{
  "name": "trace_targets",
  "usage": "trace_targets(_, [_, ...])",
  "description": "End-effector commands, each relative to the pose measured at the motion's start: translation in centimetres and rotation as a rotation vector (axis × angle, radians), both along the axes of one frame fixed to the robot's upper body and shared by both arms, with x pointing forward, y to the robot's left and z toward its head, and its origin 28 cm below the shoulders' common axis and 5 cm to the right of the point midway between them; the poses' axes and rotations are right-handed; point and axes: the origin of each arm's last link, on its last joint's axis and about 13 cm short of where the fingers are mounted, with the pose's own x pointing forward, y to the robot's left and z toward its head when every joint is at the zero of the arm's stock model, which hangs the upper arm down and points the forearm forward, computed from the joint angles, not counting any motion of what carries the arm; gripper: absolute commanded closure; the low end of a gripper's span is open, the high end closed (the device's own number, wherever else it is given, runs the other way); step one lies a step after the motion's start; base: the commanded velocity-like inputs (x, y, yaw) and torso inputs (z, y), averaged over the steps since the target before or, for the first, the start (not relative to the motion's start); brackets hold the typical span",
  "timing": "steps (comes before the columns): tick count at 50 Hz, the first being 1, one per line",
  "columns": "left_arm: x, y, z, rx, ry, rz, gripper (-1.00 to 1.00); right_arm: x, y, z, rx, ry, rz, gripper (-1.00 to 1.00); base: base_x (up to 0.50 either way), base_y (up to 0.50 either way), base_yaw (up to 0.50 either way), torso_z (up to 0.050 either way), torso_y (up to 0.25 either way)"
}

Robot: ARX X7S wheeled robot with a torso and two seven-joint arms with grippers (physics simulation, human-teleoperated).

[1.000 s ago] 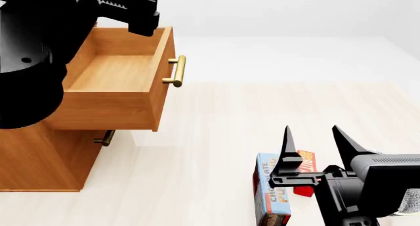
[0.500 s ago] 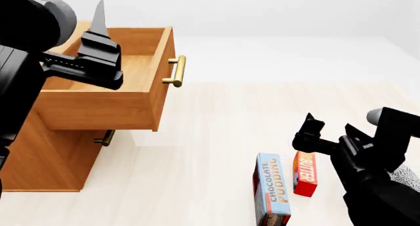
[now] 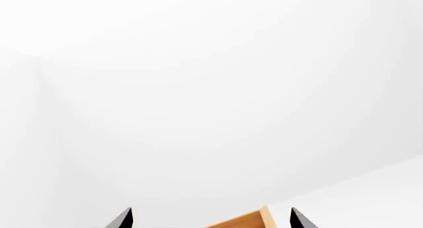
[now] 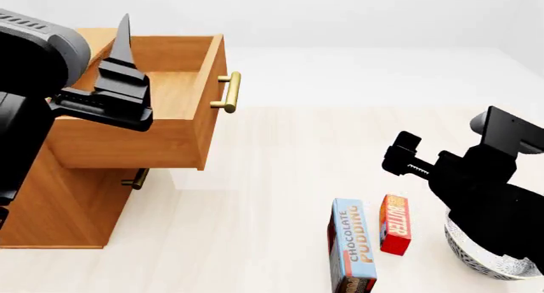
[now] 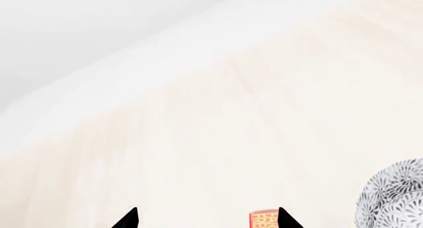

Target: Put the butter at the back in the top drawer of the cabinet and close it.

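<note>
Step in hand: the top drawer [image 4: 140, 111] of the cabinet [image 4: 60, 204] stands pulled out and empty; the butter [image 4: 395, 224] is not yet picked up, so I judge this the reach-for-the-butter stage.
Butter: it lies on the pale floor [image 4: 281, 178], just beside the chocolate pudding box [image 4: 351, 247], well apart from the cabinet.
Right claw [image 5: 207, 219]: tips spread, gripping nothing; the wrist view shows the butter's end near one tip.
Left claw [image 3: 210, 219]: tips spread, empty, raised over the open drawer's side.
Next move: the right claw likely needs to drop over the butter, straddle its narrow sides and miss the pudding box.
Count: one butter, one pudding box, one patterned bowl [image 4: 488, 258] mostly hidden behind the right arm, one cabinet; two brass handles [image 4: 228, 92] show, the third drawer is not visible.
</note>
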Motion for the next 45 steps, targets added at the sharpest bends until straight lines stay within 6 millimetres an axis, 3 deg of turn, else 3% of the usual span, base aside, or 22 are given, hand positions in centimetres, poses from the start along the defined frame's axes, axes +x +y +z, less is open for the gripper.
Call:
trace_targets(1, [0.3, 0.3, -0.5, -0.004, 0.013, 0.009, -1.0, 1.3, -0.5, 1.7, 0.034, 0.04, -0.028, -1.0, 0.0, 0.0, 0.0, 0.0, 0.0])
trace_targets(16, [0.4, 0.4, -0.5, -0.003, 0.037, 0.012, -1.0, 2.2, -2.1, 1.3, 0.09, 0.168, -0.048, -1.0, 0.0, 0.0, 0.0, 0.0, 0.0])
trace_targets(29, [0.6, 0.5, -0.8, -0.001, 0.049, 0.022, -1.0, 3.8, -1.6, 2.2, 0.057, 0.242, 0.099, -1.0, 0.0, 0.0, 0.0, 0.0, 0.0])
trace_targets(45, [0.6, 0.6, -1.0, 0.001, 0.06, 0.03, -1.0, 4.9, -2.1, 2.9, 0.033, 0.287, 0.061, -1.0, 0.0, 0.0, 0.0, 0.0, 0.0])
